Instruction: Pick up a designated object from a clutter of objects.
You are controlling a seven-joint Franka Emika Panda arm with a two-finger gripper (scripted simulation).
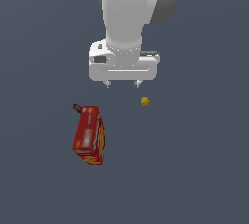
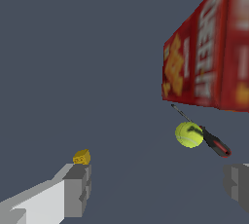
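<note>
blocky yellow cube (image 1: 144,101), glossy red box (image 1: 89,135)

Legible text: "CHEEZ-IT" on the red box. The large red box (image 2: 209,52) carries yellow-white lettering on its faces, set in bands along its length in the wrist view, but the render is too blurred for any word, brand or number other than "CHEEZ-IT" to be made out; in the exterior view the same box (image 1: 89,135) shows only pale smears and orange patches. The tiny yellow cube (image 2: 81,157) bears faint dark marks that cannot be read as characters.
</note>
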